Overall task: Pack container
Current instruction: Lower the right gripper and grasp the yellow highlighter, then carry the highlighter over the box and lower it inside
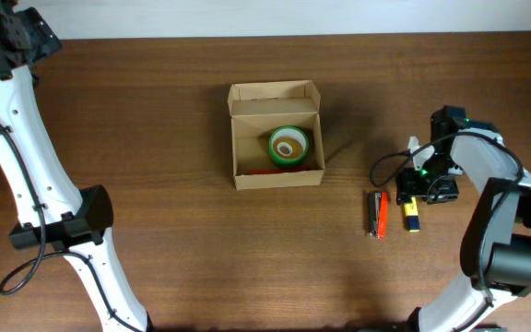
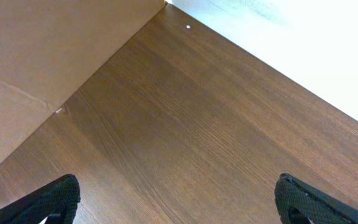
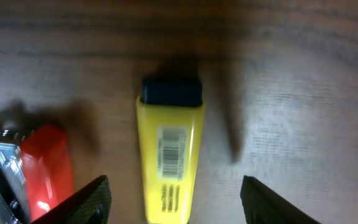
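The container (image 1: 241, 148), a light-brown cardboard box with its lid flap folded back, stands open in the middle of the table. Inside it lie a green tape roll (image 1: 289, 145) and a red marker (image 1: 270, 170). My right gripper (image 1: 422, 191) is open and low over a yellow marker with a black cap (image 1: 412, 218). In the right wrist view the yellow marker (image 3: 169, 149) lies between the open fingers (image 3: 176, 202), untouched. My left gripper (image 2: 179, 202) is open and empty over bare table at the far left.
A red and black stapler (image 1: 378, 214) lies just left of the yellow marker; it also shows in the right wrist view (image 3: 42, 168). A black cable (image 1: 385, 166) loops near the right arm. A brown board (image 2: 36, 56) edges the table by the left gripper.
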`<state>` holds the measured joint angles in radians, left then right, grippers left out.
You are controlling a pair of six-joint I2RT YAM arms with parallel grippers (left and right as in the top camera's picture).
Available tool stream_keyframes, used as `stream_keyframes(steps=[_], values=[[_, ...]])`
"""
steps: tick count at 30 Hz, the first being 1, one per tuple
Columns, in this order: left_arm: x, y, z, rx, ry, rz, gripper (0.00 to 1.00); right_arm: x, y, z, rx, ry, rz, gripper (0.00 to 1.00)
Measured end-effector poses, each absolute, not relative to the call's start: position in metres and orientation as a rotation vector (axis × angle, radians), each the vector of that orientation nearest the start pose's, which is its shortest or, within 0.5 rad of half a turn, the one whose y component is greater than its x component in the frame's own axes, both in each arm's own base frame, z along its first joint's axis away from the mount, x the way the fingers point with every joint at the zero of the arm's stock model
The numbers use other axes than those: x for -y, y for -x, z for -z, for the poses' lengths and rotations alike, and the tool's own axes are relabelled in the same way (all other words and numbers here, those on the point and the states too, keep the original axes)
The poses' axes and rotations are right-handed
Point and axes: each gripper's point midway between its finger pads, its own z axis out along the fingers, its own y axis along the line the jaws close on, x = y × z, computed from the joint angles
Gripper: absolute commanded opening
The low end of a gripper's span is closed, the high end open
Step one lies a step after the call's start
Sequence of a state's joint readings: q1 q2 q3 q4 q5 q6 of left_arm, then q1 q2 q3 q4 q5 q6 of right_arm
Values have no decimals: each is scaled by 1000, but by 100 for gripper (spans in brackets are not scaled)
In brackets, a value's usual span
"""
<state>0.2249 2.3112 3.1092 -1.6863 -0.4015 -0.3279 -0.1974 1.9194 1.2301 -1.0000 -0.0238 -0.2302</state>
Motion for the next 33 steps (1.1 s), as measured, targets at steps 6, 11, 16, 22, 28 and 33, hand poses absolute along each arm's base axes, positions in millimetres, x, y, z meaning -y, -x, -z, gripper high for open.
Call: stream_keyframes(steps=[6,11,16,22,28,33], values=[[-171,-446,-345,-2268,824,-445,100,57,-308,-6,-3233,26,-70,62],[-171,-446,-345,-2268,824,-445,100,57,-305,-2,-3237,24,-71,61],[-171,-446,-345,-2268,824,-445,100,57,-299,2,-3252,23,-61,54],[-171,-446,-345,-2268,824,-445,100,62,-300,3,-3248,29,-18,5],[-171,-446,-345,-2268,824,-445,100,61,-302,2,-3241,17,-30,4],[-171,-446,-345,-2268,824,-445,100,45,-340,-18,-3122,18,-202,4]])
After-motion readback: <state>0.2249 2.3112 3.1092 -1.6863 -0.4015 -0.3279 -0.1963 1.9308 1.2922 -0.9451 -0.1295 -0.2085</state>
